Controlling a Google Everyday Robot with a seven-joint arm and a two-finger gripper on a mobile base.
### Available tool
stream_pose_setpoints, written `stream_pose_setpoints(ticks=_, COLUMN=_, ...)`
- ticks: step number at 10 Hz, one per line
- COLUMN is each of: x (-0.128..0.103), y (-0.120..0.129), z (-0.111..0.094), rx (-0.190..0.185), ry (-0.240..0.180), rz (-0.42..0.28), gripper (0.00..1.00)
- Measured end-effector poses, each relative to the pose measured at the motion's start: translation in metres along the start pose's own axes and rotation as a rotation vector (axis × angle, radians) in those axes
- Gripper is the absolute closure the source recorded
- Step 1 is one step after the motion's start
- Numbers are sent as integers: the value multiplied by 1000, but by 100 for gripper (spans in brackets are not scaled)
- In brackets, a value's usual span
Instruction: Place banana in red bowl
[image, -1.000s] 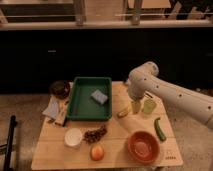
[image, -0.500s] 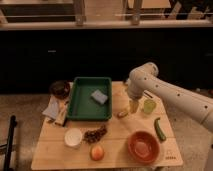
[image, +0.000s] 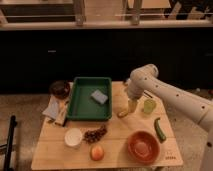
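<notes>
The white arm's gripper (image: 131, 107) hangs with jaws wide, gripping nothing, just over the small pale yellow banana (image: 123, 113) on the wooden counter (image: 115, 147), apart from the round orange-red bowl (image: 130, 146).

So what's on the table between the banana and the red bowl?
Only bare table, in the camera view. The tool hovers right by the banana.

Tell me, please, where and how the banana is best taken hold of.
Probably across its middle, from straight above: the banana lies flat on the table, curved and slim, with bare wood around it. The tool hangs open close above it.
</notes>
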Motion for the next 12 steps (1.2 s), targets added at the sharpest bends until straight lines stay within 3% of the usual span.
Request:
stream_pose_setpoints(ticks=8, x=8, y=-2, z=33, rx=-20, ry=-84, rz=82, gripper=20)
stream_pose_setpoints(ticks=12, x=14, y=0, z=47, rx=-31, ry=-105, rz=111, gripper=20)
